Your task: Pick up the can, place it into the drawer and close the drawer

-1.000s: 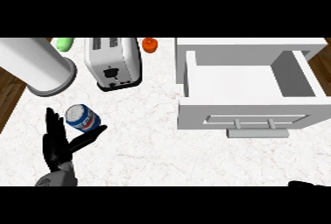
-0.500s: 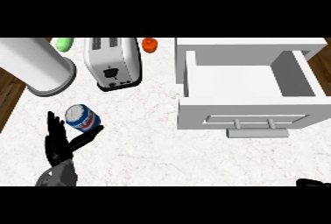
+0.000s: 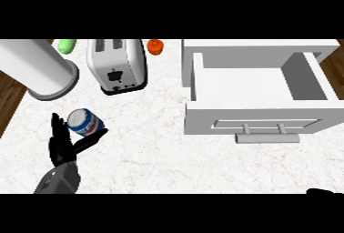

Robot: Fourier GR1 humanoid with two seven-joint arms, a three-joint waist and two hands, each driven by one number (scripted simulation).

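Note:
A blue and white can (image 3: 85, 122) stands upright on the white marble counter at the left. My left hand (image 3: 64, 146) is right below and beside it, open, with straight fingers along the can's left side and the thumb reaching toward its lower right. The white drawer (image 3: 257, 118) stands pulled open at the right, its inside bare and its handle (image 3: 266, 138) facing me. Only a dark tip of my right hand (image 3: 325, 191) shows at the lower right edge.
A silver toaster (image 3: 119, 66) stands behind the can. A large white cylinder (image 3: 37, 70) lies at the back left. A green item (image 3: 66, 45) and an orange one (image 3: 155, 46) sit at the counter's far edge. Dark wood floor shows on both sides.
My left hand has edged slightly up toward the can. The can and the drawer have not moved.

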